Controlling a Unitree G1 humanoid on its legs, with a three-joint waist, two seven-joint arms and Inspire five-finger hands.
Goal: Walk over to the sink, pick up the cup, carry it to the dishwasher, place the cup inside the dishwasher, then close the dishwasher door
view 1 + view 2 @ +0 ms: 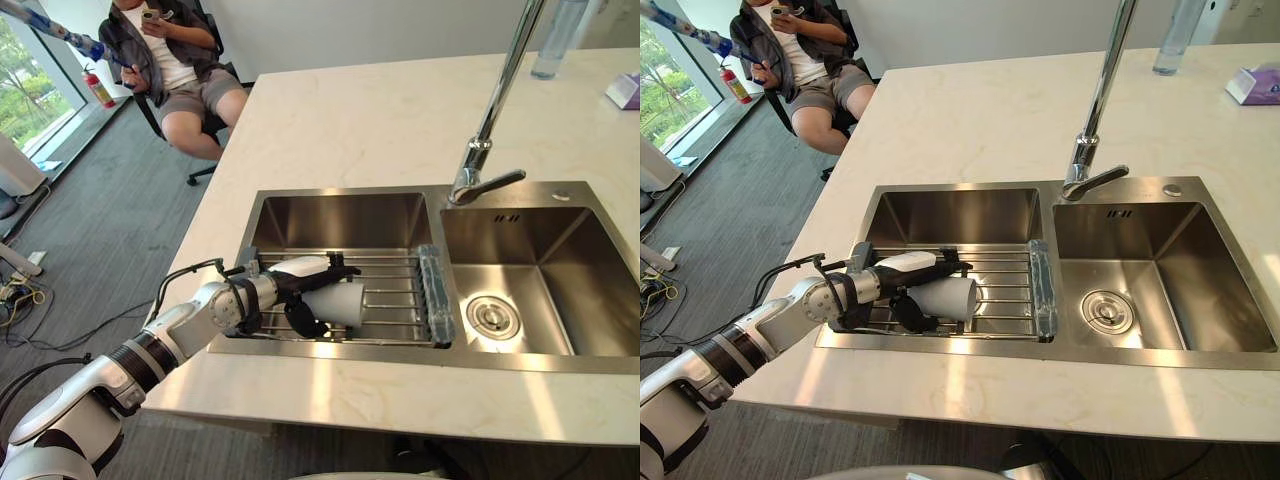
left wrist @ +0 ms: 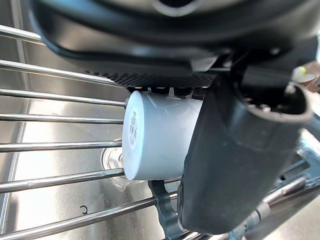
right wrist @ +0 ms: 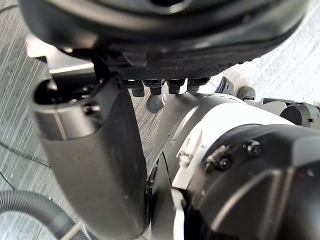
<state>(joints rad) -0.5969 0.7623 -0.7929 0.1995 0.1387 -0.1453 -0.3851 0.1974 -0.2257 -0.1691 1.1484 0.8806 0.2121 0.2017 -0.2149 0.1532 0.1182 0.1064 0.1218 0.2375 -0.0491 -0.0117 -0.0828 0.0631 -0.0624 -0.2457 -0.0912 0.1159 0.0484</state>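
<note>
Pale marbled countertop (image 1: 380, 120) under bright daylight, white wall (image 1: 350, 30) behind, grey carpet floor (image 1: 100, 230) to the left, tall window (image 1: 25, 80) with greenery outside — a red fire extinguisher (image 1: 98, 88) beside it, person (image 1: 170, 55) seated on a black office chair (image 1: 213, 124).

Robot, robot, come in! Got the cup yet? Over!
Left hand open around cup. Cup on its side on sink rack. Right hand idle, over floor. Nothing blocking lift.

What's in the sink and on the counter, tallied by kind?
Cup: 1, the left hand open around it
Wire rack: 1
Faucet: 1
Clear bottle: 1
Purple box: 1
Total: 5
</note>
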